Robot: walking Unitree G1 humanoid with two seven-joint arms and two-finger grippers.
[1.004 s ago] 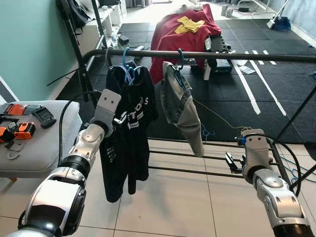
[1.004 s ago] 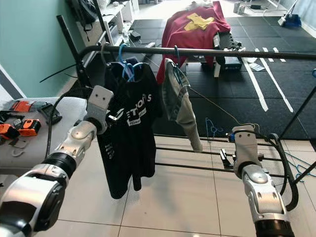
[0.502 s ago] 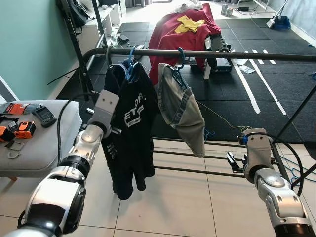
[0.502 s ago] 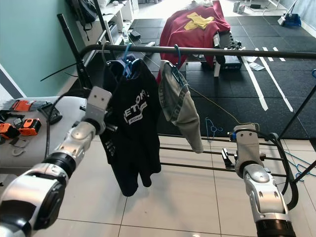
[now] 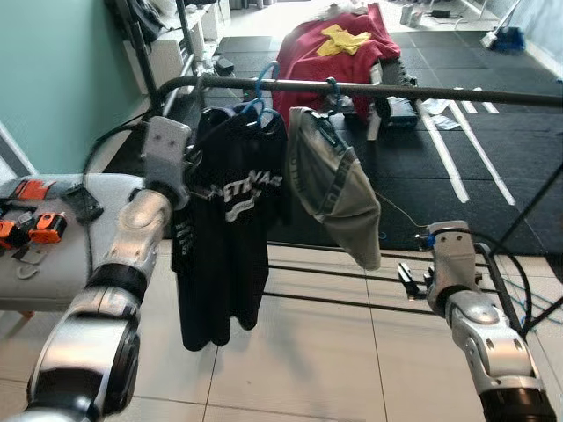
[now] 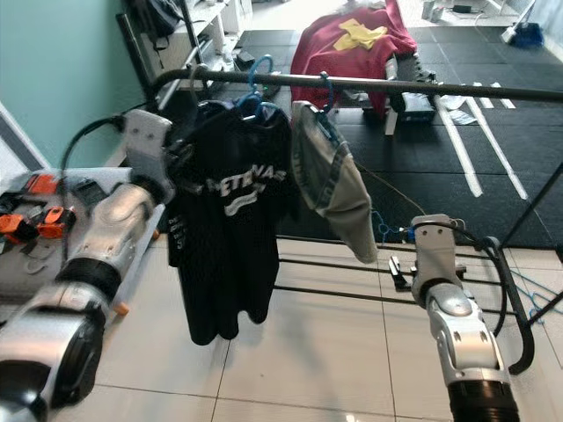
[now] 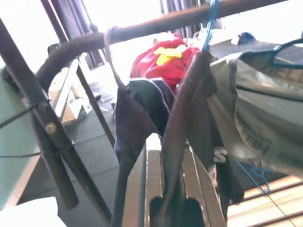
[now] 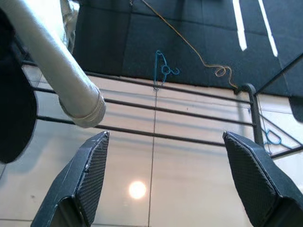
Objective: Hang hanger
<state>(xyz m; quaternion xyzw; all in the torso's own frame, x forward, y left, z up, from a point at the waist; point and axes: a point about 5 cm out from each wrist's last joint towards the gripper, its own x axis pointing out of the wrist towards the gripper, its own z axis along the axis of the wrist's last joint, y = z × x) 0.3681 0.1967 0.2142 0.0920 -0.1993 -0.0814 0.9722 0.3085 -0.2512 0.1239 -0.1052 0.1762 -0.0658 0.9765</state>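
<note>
**Hanger with the black tee lifted off the rail, left claw clamped on the shirt**

Hanger (image 5: 257, 104) is the blue one, and its hook is up off the dark rail (image 5: 422, 91) near the rail's left bend. It carries a black T-shirt (image 5: 224, 229) with white lettering across the chest, hanging straight down over the tiled floor (image 5: 299, 369). From my seat the left gripper (image 7: 165, 189) is up high against the shirt's left shoulder, and in the left wrist view I can see its fingers (image 7: 151, 184) pinched together on a fold of the black fabric. So it's closed on the shirt, not on the hanger itself.

Just to the right on the rail there's a grey garment (image 5: 339, 198) on its own blue hanger, tilted and bunched up, close to the black tee.

The right gripper (image 8: 165, 184) is down low and well apart from all that, held out over the tiles in front of the rack's lower bars (image 8: 189, 111). Its two fingers are spread wide with nothing between them.

Further out: a grey padded surface (image 5: 53, 264) on the left with orange and black tools (image 5: 35, 230) on it, a teal wall (image 5: 62, 79) behind that, and a red cloth (image 5: 330, 53) with something yellow on top back on the black floor mats (image 5: 493, 167).
</note>
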